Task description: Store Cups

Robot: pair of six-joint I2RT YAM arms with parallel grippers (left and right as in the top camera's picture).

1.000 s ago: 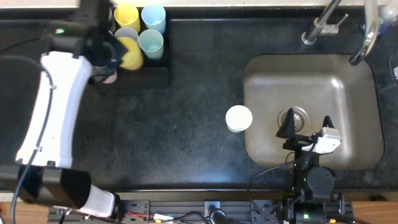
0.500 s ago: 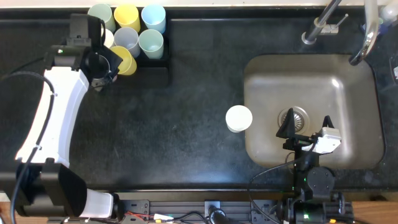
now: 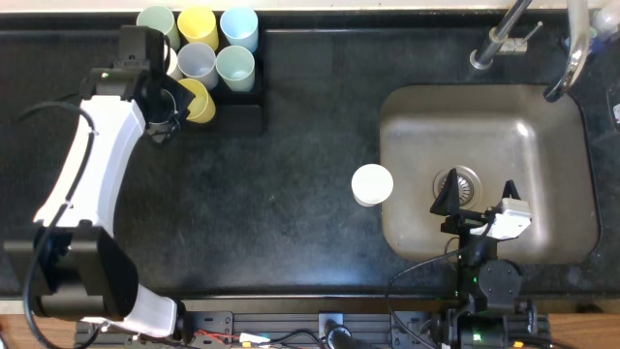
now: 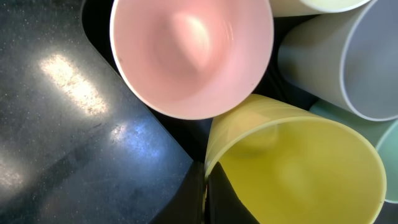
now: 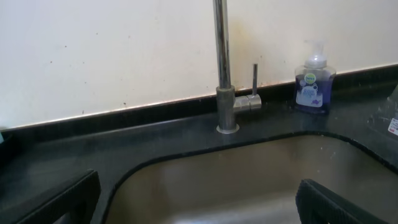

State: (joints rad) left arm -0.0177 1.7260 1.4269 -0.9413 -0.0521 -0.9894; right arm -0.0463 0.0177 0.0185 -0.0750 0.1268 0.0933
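The left claw (image 4: 205, 186) is pinching the wall of the yellow cup (image 4: 298, 168) at its rim, one finger inside and one outside. The cup hangs tilted over the black tray (image 3: 242, 121) in the back left corner of the counter (image 3: 291, 213). From where I stand, the risk is crowding. The pink cup (image 4: 189, 56) sits right beside the yellow one, and the grey cup (image 4: 354, 62) and a teal cup (image 4: 388, 162) press in on the other side. If the yellow cup comes down at this angle, I think its base could catch a neighbour's rim. Then it would either tip over or shove the pink cup off the tray's edge. A thin-rim pinch like this could also let the cup swing or slip.

More cups stand along the tray's back row: green (image 3: 155, 19), another yellow (image 3: 197, 21) and blue (image 3: 238, 21). One white cup (image 3: 372, 184) waits alone on the counter, just beside the left edge of the sink (image 3: 542, 126). The right claw (image 5: 199, 196) hangs spread wide over the basin, facing the faucet (image 5: 219, 62) and a soap bottle (image 5: 314, 84). Nothing stands between it and the white cup.
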